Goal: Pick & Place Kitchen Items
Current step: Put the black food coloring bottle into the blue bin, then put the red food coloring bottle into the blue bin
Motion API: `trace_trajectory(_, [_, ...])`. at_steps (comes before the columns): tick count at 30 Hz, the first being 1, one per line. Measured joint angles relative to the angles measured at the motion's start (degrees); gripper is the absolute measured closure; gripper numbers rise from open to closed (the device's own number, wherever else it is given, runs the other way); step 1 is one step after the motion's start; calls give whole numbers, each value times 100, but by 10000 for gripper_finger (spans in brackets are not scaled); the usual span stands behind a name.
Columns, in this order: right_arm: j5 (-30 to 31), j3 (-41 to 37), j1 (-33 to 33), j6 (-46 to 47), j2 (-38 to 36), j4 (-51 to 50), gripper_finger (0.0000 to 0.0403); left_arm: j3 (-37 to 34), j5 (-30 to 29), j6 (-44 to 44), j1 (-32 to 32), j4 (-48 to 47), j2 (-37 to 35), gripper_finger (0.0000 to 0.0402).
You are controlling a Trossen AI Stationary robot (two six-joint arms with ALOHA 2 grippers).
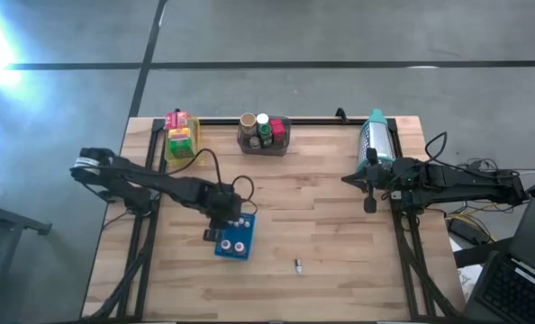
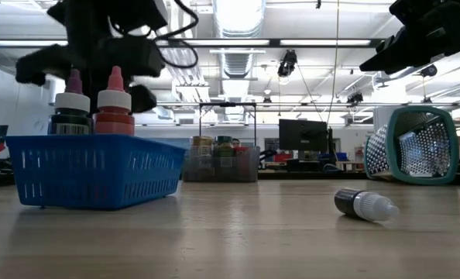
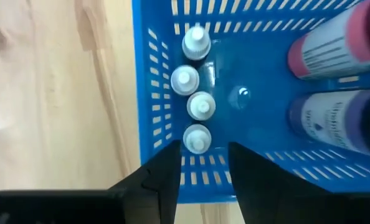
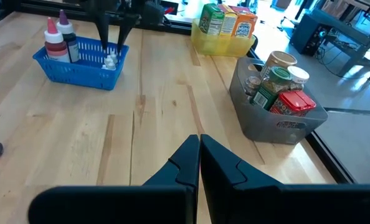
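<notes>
Four tiny white-capped bottles point(image 3: 195, 93) are standing in a row inside the blue basket point(image 3: 149, 124), tucked right against one of its slotted walls. The left gripper point(image 3: 199, 163) is hanging straight over the last bottle of that row, fingers point(image 3: 163, 177) parted just a little with the cap showing in the gap between them, so they're not closed on it. At the other end of the basket two taller bottles are standing side by side, one red-capped point(image 2: 115, 105) and one purple-capped point(image 2: 73, 106).

One more small dark bottle with a white cap point(image 2: 365, 204) is lying on its side on the wooden table point(image 1: 340, 234), well away from the basket.

Farther out from the basket, along the table's back edge, a yellow bin point(image 1: 181, 144) is holding small boxes, and a grey bin point(image 4: 278, 127) next to it is packed with jars and cans. A teal-trimmed metal box grater is lying tipped over by the far corner.

The right gripper point(image 4: 197, 163) is waiting on that far side, off the wood, fingers pressed together and holding nothing.
</notes>
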Motion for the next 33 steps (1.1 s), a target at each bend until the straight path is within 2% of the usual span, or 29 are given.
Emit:
trace_trajectory(7, [0, 0, 0, 5, 0, 1, 394, 511, -107, 249, 0, -556, -182, 262])
trace_trajectory(16, [0, 0, 0, -2, 0, 1, 394, 609, -254, 546, 101, -312, -645, 262])
trace_trajectory(25, [0, 0, 0, 16, 0, 1, 394, 77, -261, 1192, 471, 1478, -1253, 262])
trace_trajectory(33, [-2, 0, 0, 82, 0, -1, 394, -732, -261, 1199, 944, 2961, -2012, 262])
